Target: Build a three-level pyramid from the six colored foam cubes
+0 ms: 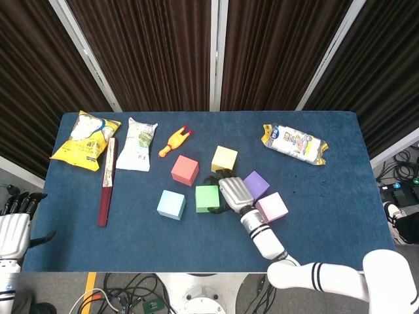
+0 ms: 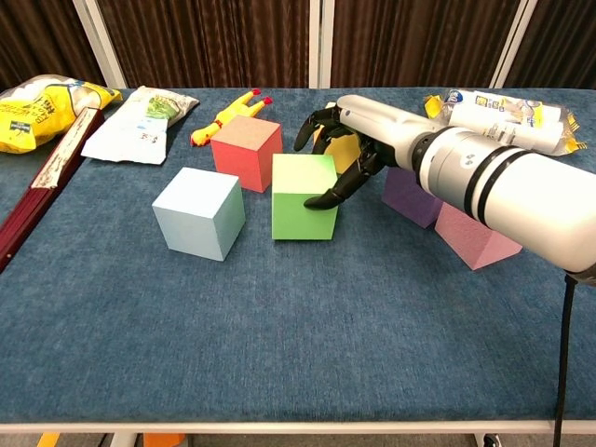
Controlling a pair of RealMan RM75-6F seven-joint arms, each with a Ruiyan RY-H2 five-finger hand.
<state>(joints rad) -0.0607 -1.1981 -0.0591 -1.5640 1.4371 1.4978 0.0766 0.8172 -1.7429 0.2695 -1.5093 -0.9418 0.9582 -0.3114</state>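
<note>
My right hand [image 2: 346, 149] is at the green cube [image 2: 304, 196] mid-table, fingers over its top and right face. The cube sits square, no long axis, with the blue cube [image 2: 199, 212] at its 9 o'clock and the red cube [image 2: 247, 152] at 11. My left hand [image 1: 13, 229] hangs off the table's edge, fingers apart and holding nothing.

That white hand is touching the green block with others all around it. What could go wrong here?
The right hand only touches the green cube on one side face, so it might slip or twist when lifted. The red cube and yellow cube sit close behind, so fingers could nudge them. The forearm passes just over the purple cube and might knock it.
</note>
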